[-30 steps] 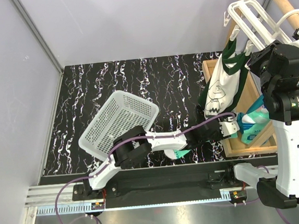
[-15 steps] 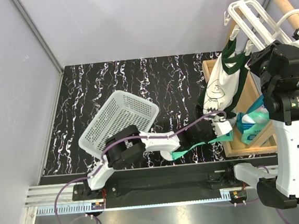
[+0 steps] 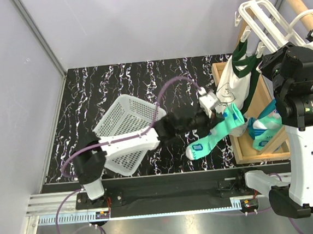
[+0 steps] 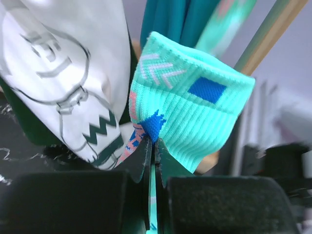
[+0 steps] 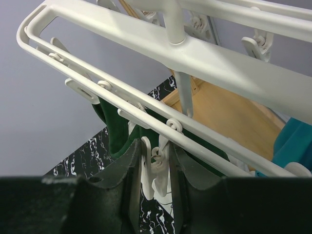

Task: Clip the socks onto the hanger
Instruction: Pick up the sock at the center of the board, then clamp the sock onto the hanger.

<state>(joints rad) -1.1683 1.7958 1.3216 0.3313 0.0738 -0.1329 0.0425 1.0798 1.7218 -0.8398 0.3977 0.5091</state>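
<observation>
Clamping the left gripper [image 4: 153,146] fully shut on the cuff of a mint sock [image 4: 195,114], dangling it toe-down toward the near left above the desk [image 3: 115,82]. Pinching a dangling clip [image 5: 155,170] under the hanger [image 5: 219,61] with the right gripper [image 5: 156,161], jaws set narrowly either side of it. Placing that clip up and right of the cuff, well apart, so probably needing a lift rightward. Spotting more socks [image 3: 265,132] hanging above the wooden rack [image 3: 258,154] base, seeing nothing in the tipped mesh basket [image 3: 127,128]

We see bright, even light overhead, with faint shadows on the bench [image 3: 115,82]. In the left wrist view, the background right of the sock [image 4: 195,122] blurs.
</observation>
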